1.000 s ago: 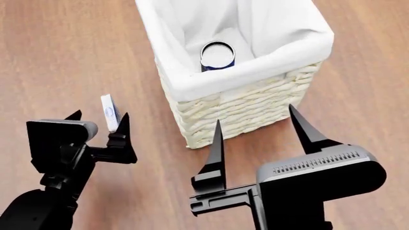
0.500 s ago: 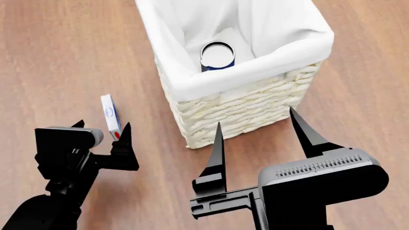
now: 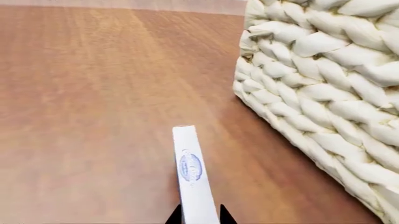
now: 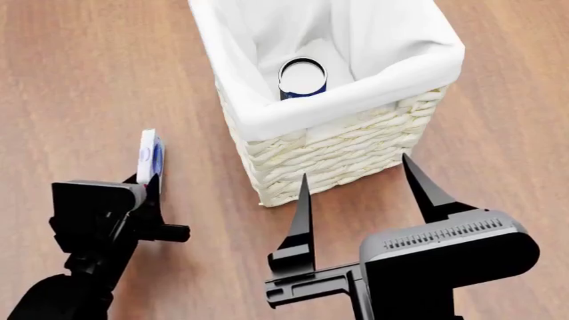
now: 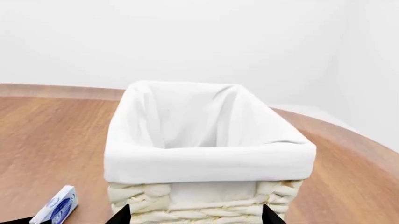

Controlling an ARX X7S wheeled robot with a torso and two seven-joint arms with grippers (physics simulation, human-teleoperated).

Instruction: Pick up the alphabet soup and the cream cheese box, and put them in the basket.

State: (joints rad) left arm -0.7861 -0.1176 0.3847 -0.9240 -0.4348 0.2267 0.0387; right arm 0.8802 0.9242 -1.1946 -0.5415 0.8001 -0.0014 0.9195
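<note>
The cream cheese box [image 4: 149, 155], thin and white with a blue mark, stands on edge left of the basket [image 4: 338, 110]. My left gripper [image 4: 146, 181] is shut on its near end. In the left wrist view the box [image 3: 190, 170] runs out from between the two black fingertips of that gripper [image 3: 198, 217], which press on both its sides. The alphabet soup can [image 4: 302, 77] stands inside the basket, silvery top up. My right gripper [image 4: 356, 167] is open and empty in front of the basket's near wall, also in its wrist view [image 5: 195, 212]. The box shows there too [image 5: 59, 205].
The wicker basket wall [image 3: 311, 93] stands close beside the held box. The basket [image 5: 206, 158] fills the middle of the right wrist view, its cloth lining folded over the rim. Brown wooden surface [image 4: 80, 80] lies all around.
My left gripper has come down around the cream cheese box and shut on it; the box has turned slightly. The right arm has moved slightly; the basket has not moved.
</note>
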